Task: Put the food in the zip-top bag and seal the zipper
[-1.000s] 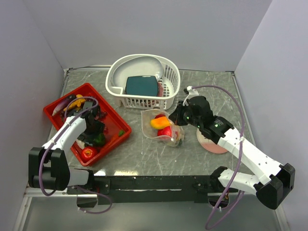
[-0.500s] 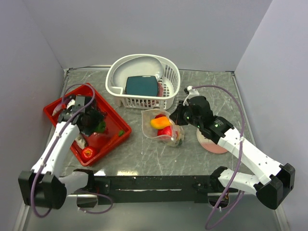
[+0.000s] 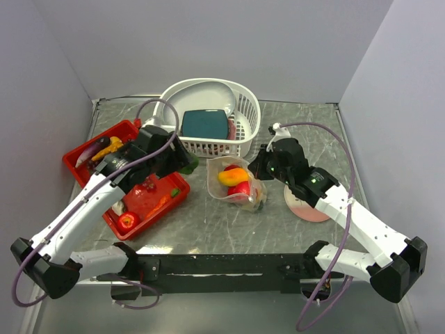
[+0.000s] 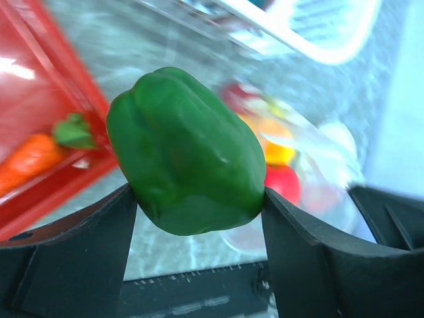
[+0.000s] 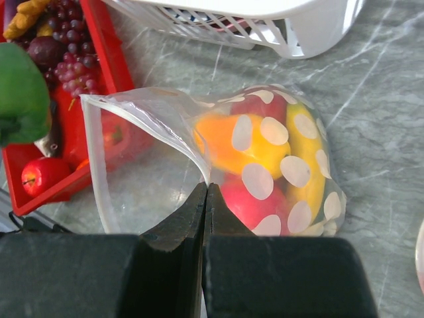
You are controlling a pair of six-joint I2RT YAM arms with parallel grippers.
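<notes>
My left gripper [image 3: 182, 163] [image 4: 199, 199] is shut on a glossy green pepper [image 4: 189, 149] [image 3: 188, 165] and holds it in the air between the red tray [image 3: 85, 172] and the zip-top bag [image 3: 236, 182]. The spotted clear bag [image 5: 278, 159] lies open toward the left. It holds an orange piece [image 5: 228, 139], a yellow piece and a red tomato [image 5: 242, 202]. My right gripper [image 3: 260, 167] [image 5: 207, 191] is shut on the bag's upper rim, the zipper edge [image 5: 156, 126], and holds the mouth up. A tomato [image 3: 126, 221], ginger root and grapes [image 5: 66, 66] lie in the tray.
A white slotted basket [image 3: 245, 104] with a teal block [image 3: 205, 124] stands behind the bag. A pink disc [image 3: 306, 207] lies under my right arm. The tray's rim [image 5: 112, 59] is close to the bag's mouth. Grey walls close in three sides.
My left arm has lifted the green pepper out of the red tray and swung it right, toward the bag's mouth. My right gripper and the bag have stayed put.
</notes>
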